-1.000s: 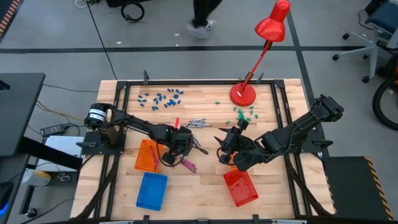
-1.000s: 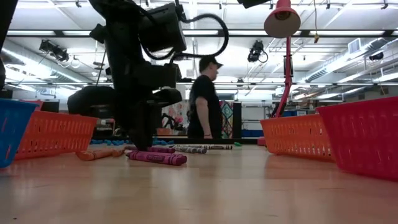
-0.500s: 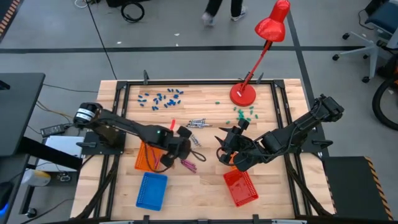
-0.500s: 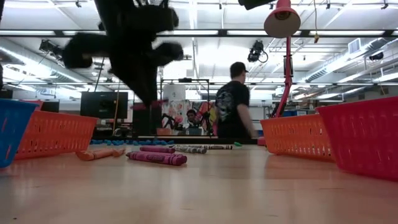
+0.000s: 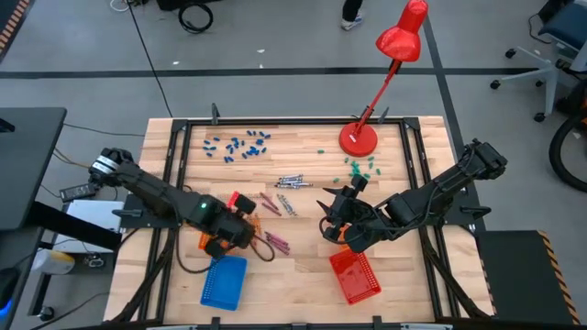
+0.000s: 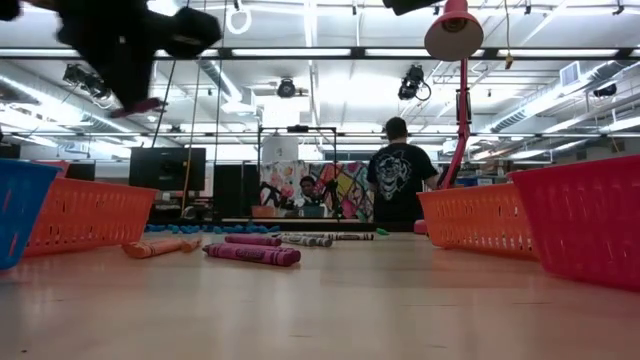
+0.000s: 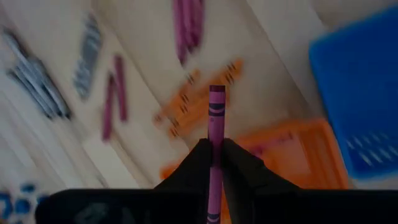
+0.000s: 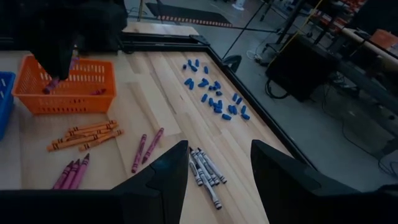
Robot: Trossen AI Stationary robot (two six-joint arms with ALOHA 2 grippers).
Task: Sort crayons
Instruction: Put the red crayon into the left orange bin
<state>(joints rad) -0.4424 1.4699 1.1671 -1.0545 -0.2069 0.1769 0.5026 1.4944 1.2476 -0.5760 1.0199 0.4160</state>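
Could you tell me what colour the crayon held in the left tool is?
Magenta-pink crayon; the left wrist view shows it best.

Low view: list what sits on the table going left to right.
Blue basket → orange basket → orange crayon → magenta crayon → second orange basket → red basket.

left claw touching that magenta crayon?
Touching. Left wrist view shows the left claw clamped on the magenta crayon, fingers pressing both sides.
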